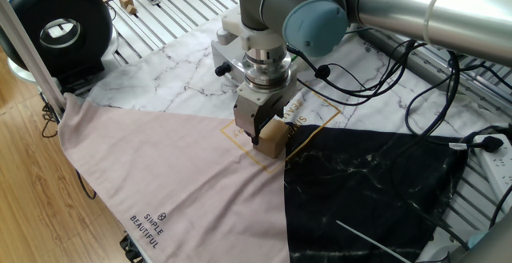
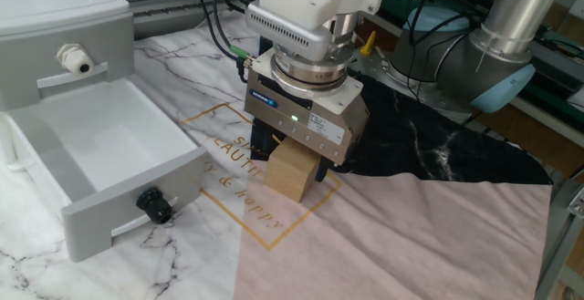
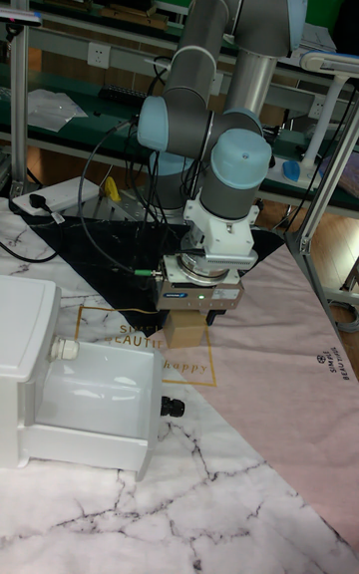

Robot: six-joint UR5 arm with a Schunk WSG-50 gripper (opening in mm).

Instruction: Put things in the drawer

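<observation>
The tan-brown cube (image 1: 274, 140) (image 2: 292, 172) (image 3: 183, 331) sits on the gold-printed square in the middle of the cloth. My gripper (image 1: 268, 141) (image 2: 290, 168) (image 3: 187, 321) comes straight down over it, shut on the cube, with a dark finger against either side. Whether the cube's underside touches the cloth or hangs just above it cannot be told. The white drawer (image 2: 137, 186) (image 3: 90, 439) stands pulled open to the cube's left, nothing inside, its black knob (image 2: 155, 206) (image 3: 172, 407) facing forward. It belongs to the white cabinet (image 2: 55, 26) (image 3: 25, 335).
A black round device (image 1: 56, 23) stands at the table's far corner, with tiny wooden blocks (image 1: 126, 5) behind it. Cables (image 1: 432, 95) trail across the black cloth beside a white power strip (image 1: 500, 163). The arm's elbow (image 2: 493, 54) looms over the black cloth.
</observation>
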